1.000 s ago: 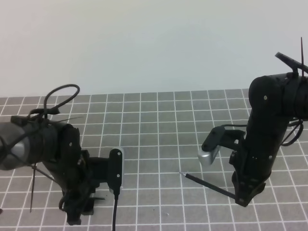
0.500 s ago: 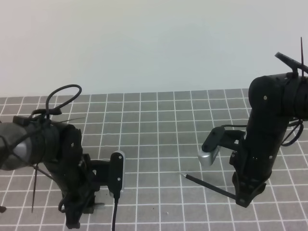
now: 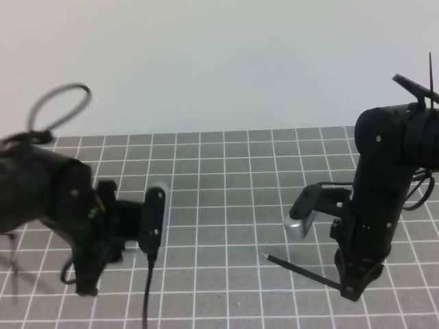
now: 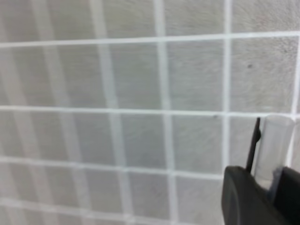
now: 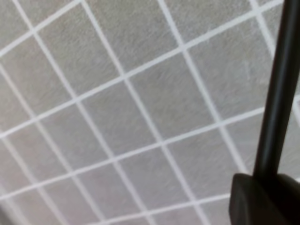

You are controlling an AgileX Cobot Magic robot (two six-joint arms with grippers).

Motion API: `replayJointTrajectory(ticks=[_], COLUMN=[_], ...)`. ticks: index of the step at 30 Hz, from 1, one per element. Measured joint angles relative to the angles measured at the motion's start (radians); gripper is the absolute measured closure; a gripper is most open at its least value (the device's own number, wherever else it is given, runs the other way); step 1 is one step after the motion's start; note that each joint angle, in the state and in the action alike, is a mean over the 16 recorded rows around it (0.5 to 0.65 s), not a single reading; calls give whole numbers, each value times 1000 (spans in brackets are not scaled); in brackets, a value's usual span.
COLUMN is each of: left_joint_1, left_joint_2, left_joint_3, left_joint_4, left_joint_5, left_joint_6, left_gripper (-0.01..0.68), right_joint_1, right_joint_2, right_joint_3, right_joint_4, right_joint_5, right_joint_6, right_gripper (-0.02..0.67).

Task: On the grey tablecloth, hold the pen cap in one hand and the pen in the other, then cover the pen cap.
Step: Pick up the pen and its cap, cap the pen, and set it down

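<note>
grey tablecloth (image 3: 226,171) with white grid fills the lower half of the high view, pale wall above

right arm stands at the right edge of the high view, right gripper (image 3: 351,291) pointing down near the lower right. its fingers are clamped on the pen (image 3: 302,271), which sticks out toward the left and slightly up the frame, thin and black, pointed tip at the free end, hanging just over the cloth; whether the tip touches the cloth i cannot tell. in the right wrist view the pen (image 5: 276,89) runs as a dark rod up the right side of the frame from the black finger at the lower right corner

left arm is at the lower left of the high view, blurred, left gripper (image 3: 86,286) down near the bottom edge. fingers look drawn together. in the left wrist view a dark finger (image 4: 248,197) sits at the lower right, and just above it a thin black strip beside a pale translucent piece, likely the pen cap (image 4: 255,140), pinched at the fingertips. too small and too close to the frame edge to be sure of its shape. not visible in the high view
</note>
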State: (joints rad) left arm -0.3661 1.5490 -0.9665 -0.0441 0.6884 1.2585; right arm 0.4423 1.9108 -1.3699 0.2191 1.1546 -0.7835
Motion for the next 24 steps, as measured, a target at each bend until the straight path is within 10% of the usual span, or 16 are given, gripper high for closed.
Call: replayJointTrajectory(ticks=[24], left_joint_1=[0], left_joint_2=[-465], left_joint_3=[292], left_joint_4=[-72], left_joint_5=[-279], left_joint_6=[189], left_gripper=[617], right_joint_1=[117], right_joint_2=[-146], right_joint_3=[0], right_joint_4=[155], right_joint_5=[49], right_joint_6=[131], right_gripper=[579])
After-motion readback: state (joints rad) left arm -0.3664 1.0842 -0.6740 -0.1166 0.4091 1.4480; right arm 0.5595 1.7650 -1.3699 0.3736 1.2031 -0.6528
